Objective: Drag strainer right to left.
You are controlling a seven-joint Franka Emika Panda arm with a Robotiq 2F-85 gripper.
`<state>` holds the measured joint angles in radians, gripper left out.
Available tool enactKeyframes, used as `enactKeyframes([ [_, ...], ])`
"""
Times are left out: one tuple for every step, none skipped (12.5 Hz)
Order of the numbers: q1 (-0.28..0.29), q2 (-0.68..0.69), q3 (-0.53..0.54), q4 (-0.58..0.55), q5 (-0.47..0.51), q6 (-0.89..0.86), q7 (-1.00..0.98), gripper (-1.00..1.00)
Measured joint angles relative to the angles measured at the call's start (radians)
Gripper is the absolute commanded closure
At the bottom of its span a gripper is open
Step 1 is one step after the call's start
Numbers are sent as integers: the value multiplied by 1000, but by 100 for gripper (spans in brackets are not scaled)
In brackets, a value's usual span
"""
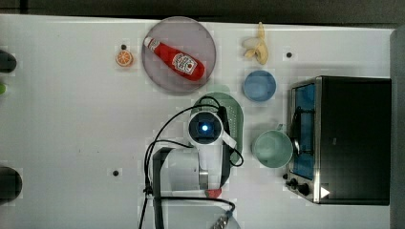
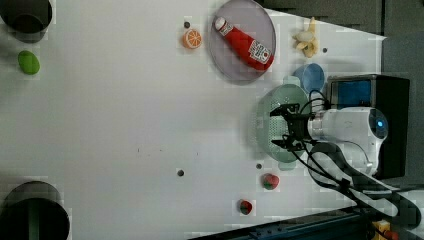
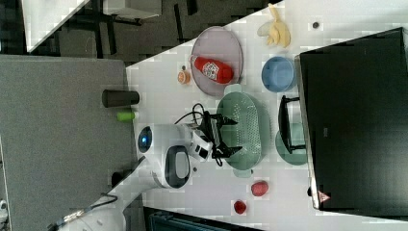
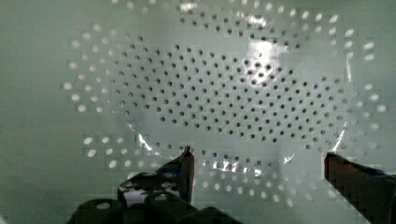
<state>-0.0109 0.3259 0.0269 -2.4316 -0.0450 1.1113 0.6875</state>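
The strainer (image 3: 245, 132), a glossy mint-green plastic oval peppered with tiny holes, sits between the ketchup plate (image 3: 216, 41) and the toaster oven (image 3: 353, 120), half hidden in the top view under the wide-spread gripper (image 3: 232, 137).

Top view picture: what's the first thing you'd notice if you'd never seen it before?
The white robot arm reaching over the green holey strainer mid-table, its gripper open above the bowl. Then the red ketchup bottle on the grey plate above it, and the big black oven at the top view's right.
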Motion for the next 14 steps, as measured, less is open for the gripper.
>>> enactKeyframes([
  [2, 18, 8, 0, 6, 10, 30, -100],
  [9, 32, 12, -4, 13, 9, 44, -100],
  [26, 48, 4, -8, 4, 9, 64, -100],
  [33, 60, 7, -12, 2, 11, 84, -100],
  [36, 59, 15, -16, 0, 9, 92, -100],
  [46, 59, 13, -14, 3, 5, 92, -100],
  [48, 60, 17, -8, 2, 12, 92, -100],
  [45, 61, 23, -6, 4, 23, 93, -100],
  [42, 58, 34, -8, 21, 21, 95, -100],
  [47, 57, 37, -10, 47, 9, 101, -100],
  [54, 57, 45, -6, 76, 4, 105, -100],
  [58, 66, 63, 8, 112, 9, 108, -100],
  [71, 78, 72, 21, 137, 16, 110, -100],
  [89, 81, 71, 27, 186, 12, 110, -100],
])
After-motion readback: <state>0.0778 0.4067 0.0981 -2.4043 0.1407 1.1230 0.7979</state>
